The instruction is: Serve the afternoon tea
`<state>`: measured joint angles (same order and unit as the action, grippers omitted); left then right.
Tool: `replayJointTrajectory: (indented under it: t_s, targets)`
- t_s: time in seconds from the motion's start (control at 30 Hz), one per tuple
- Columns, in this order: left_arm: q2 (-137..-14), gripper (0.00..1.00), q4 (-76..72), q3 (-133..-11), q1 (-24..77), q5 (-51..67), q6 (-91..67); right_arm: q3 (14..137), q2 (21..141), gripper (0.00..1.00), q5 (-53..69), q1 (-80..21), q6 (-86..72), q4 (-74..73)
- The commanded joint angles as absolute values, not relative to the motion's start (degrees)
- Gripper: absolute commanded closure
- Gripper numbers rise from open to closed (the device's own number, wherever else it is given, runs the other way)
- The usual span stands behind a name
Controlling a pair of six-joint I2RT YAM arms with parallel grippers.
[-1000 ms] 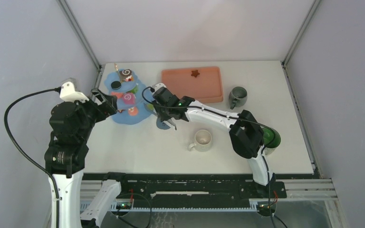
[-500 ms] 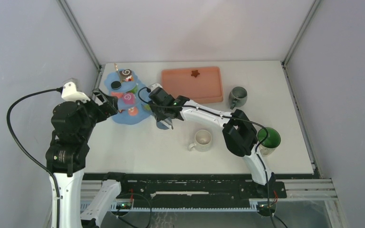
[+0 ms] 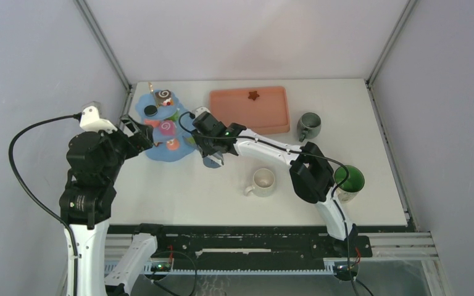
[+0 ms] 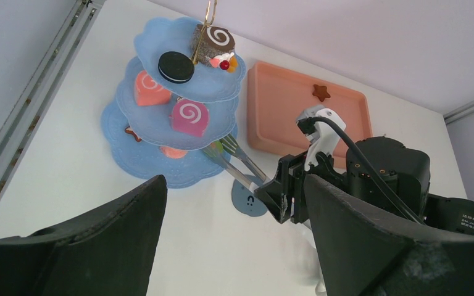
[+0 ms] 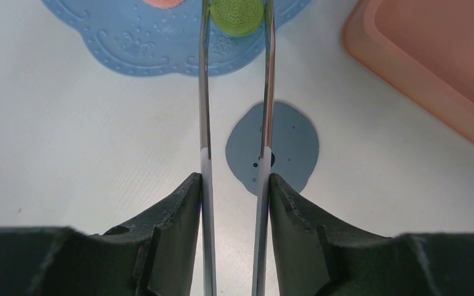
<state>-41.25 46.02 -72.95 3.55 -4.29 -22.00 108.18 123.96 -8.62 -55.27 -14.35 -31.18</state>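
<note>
seen from above, the tower (image 3: 160, 153) stands at 10 o'clock on the table (image 3: 179, 197), three blue tiers. the top tier holds a black cookie (image 4: 176, 66) and a brown swirl roll (image 4: 215, 42). the middle tier holds a salmon roll (image 4: 148, 89) and a pink roll (image 4: 190, 117). on the base lies an orange piece (image 4: 171, 152), partly hidden by the tier above.

the right gripper (image 5: 234, 185) is clamped on the tongs (image 5: 205, 92), its fingers pressing the two arms from outside, at 4 o'clock of the tower. in the wrist view the tongs point to 12 o'clock and their tips flank a green cookie (image 5: 237, 13) over the base's rim. whether it is pinched or lying there i cannot tell. under the tongs a small blue disc (image 5: 290, 145) lies flat on the table, between tower and tray (image 3: 271, 114).

the tray sits at 12 o'clock, with a brown star (image 3: 253, 95) near its far edge.

the left gripper (image 3: 150, 137) hangs at 9 o'clock of the tower, just beside it, spread wide with nothing between its fingers.

the grey mug (image 3: 309, 126) is at 2 o'clock, just beside the tray. the cream mug (image 3: 263, 180) is near the middle, toward 6 o'clock. the green mug (image 3: 349, 179) is at 4 o'clock, partly behind the right arm.
</note>
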Motion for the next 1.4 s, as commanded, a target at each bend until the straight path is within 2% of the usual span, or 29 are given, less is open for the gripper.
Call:
replayJointTrajectory:
  t_s: [0.0, 0.33, 0.7, 0.87, 1.0, 1.1, 1.13, 1.37]
  targets:
    - [-41.3, 0.14, 44.2, -72.0, 3.0, -3.9, -21.3, 110.8, 122.1, 0.5, -8.7, -56.2, -13.8, -29.7]
    - [-40.9, 0.14, 44.7, -72.6, 3.0, -3.8, -21.0, 109.8, 119.6, 0.49, -10.0, -56.7, -13.4, -29.4]
    - [-40.5, 0.14, 45.0, -72.4, 3.0, -4.1, -21.2, 99.9, 109.8, 0.51, -12.7, -56.5, -14.9, -24.8]
    - [-40.3, 0.14, 45.1, -72.5, 2.9, -4.1, -21.3, 92.9, 103.0, 0.63, -15.5, -55.6, -16.0, -23.4]
    - [-40.3, 0.14, 44.9, -72.2, 3.0, -4.1, -21.4, 85.1, 95.6, 0.77, -15.7, -53.1, -17.9, -22.0]
    - [-40.6, 0.14, 44.3, -71.9, 3.0, -3.5, -21.7, 80.8, 90.6, 0.93, -15.4, -50.8, -18.4, -21.6]
    - [-40.7, 0.14, 44.1, -71.8, 3.0, -3.3, -21.9, 80.0, 89.1, 0.96, -15.8, -50.0, -18.4, -21.8]
    - [-41.0, 0.14, 44.1, -71.9, 3.0, -2.4, -21.8, 75.5, 79.4, 0.94, -21.0, -39.5, -17.4, -22.3]
